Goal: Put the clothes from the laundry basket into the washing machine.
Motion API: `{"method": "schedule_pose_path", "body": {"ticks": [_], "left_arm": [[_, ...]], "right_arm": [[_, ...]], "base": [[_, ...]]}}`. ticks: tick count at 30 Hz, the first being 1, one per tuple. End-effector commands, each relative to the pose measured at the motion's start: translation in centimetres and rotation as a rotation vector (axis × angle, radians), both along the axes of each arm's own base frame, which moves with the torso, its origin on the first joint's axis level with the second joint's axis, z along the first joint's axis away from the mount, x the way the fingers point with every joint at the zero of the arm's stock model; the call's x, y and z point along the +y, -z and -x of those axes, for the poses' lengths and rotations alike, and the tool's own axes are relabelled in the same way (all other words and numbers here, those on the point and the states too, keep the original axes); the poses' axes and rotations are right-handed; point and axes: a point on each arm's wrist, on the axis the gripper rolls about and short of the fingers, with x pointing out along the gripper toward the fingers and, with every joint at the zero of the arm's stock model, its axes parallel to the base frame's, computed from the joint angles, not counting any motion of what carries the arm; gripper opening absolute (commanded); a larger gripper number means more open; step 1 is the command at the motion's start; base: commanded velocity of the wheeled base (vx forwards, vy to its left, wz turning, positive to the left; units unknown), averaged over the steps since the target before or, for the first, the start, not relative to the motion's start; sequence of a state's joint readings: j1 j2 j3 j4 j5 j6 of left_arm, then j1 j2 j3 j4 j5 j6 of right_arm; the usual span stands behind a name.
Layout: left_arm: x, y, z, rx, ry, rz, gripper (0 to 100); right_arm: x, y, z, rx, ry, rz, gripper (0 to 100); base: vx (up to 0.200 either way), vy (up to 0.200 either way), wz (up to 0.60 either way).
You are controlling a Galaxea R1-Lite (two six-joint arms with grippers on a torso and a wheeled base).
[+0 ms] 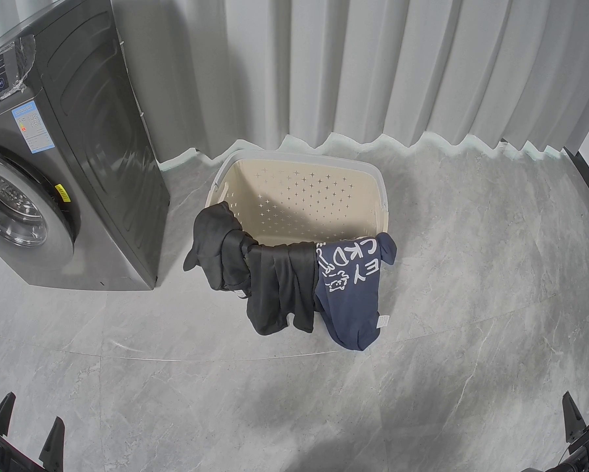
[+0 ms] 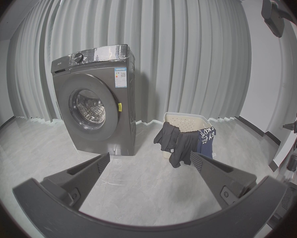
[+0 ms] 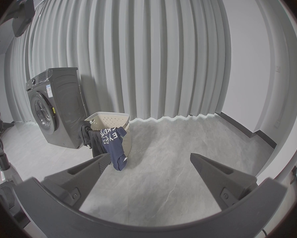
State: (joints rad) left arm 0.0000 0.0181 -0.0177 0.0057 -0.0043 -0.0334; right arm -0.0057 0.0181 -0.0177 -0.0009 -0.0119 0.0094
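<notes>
Floor of pale grey, marble-veined slabs [image 1: 451, 276] runs from the robot to the far wall. Nearest, the left gripper [image 2: 148, 156] and the right gripper [image 3: 149, 156] hang low over it, each with its fingers spread wide and nothing between them, well apart from the laundry.

Farther out the laundry basket [image 1: 301, 157] stands on the floor. Three garments hang over its near rim: a bunched black garment [image 1: 214, 244] at the corner toward the machine, a black garment [image 1: 281, 286] hanging in long folds beside it, and a navy T-shirt [image 1: 352, 293] with white print at the other end.

To the robot's left stands the dark grey washing machine [image 1: 101, 132], near the basket but not touching it. Behind both, a pale pleated curtain [image 1: 373, 54] reaches the floor.

From the head view the basket's cream, perforated inside is visible. The left wrist view faces the machine's round door [image 2: 88, 109], with the drum behind the glass. The right wrist view takes in a plain white wall [image 3: 254, 70] with a dark skirting [image 3: 244, 128].
</notes>
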Motion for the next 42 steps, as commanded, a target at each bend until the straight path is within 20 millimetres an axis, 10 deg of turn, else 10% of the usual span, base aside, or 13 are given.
{"method": "schedule_pose_path", "body": {"ticks": [1, 42], "left_arm": [[0.0, 0.47, -0.06, 0.009, 0.0, 0.0, 100], [0.0, 0.47, -0.06, 0.009, 0.0, -0.001, 100]], "right_arm": [[0.0, 0.51, -0.05, 0.007, 0.001, 0.0, 100], [0.0, 0.51, -0.05, 0.007, -0.001, 0.0, 100]], "base": [[0.2, 0.0, 0.0], [0.083, 0.029, 0.0]]}}
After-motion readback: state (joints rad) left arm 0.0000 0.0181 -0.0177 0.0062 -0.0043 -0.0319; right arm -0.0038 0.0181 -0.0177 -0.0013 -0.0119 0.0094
